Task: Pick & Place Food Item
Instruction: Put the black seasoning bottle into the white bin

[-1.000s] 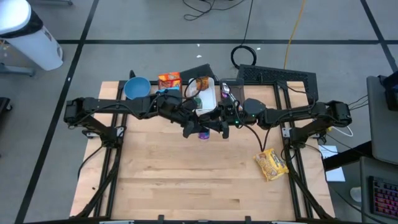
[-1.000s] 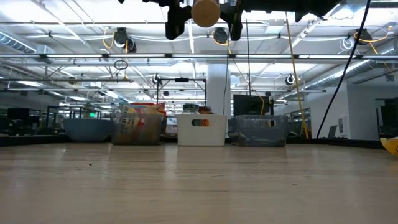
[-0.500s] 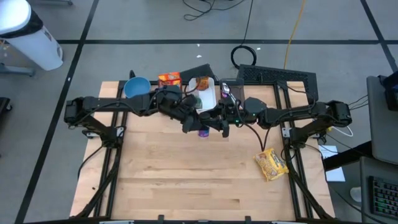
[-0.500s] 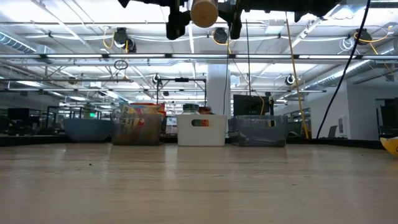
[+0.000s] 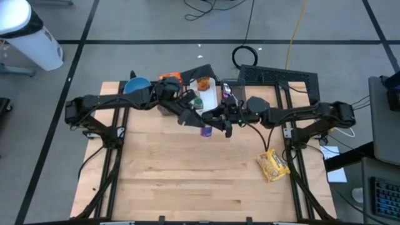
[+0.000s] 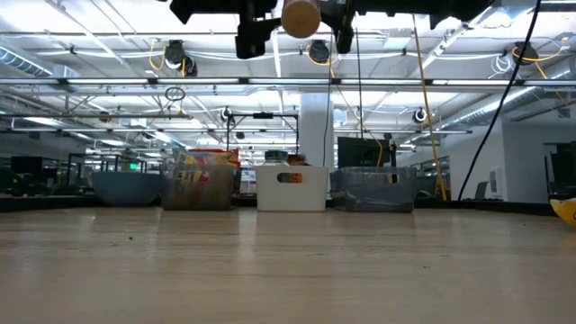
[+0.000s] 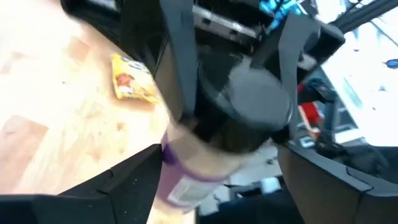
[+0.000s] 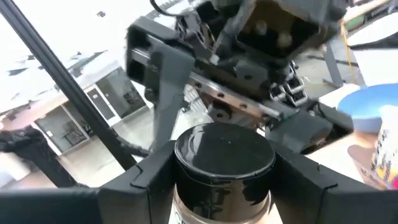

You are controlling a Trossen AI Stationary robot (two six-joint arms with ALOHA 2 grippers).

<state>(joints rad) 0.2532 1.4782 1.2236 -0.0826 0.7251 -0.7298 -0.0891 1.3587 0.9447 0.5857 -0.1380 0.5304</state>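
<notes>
The jar (image 5: 206, 130), a cylinder with a black lid and a purple band, hangs above the table's upper middle in the high view, clamped between the fingers of the right gripper (image 5: 214, 125). In the right wrist view the black lid (image 8: 224, 153) sits squarely between that gripper's two dark fingers (image 8: 151, 180), which press on its sides. The left gripper (image 5: 187, 112) is just to the upper left of the jar in the high view, its fingers spread wide and apart from the jar. In the low view the jar (image 6: 301, 17) shows at the top centre. Behind the grippers, toward the top of the high view, stand a white bin (image 5: 208, 95), a blue bowl (image 5: 135, 85) and an orange box (image 5: 170, 77). A yellow snack bag (image 5: 273, 164) lies at the table's right edge.
</notes>
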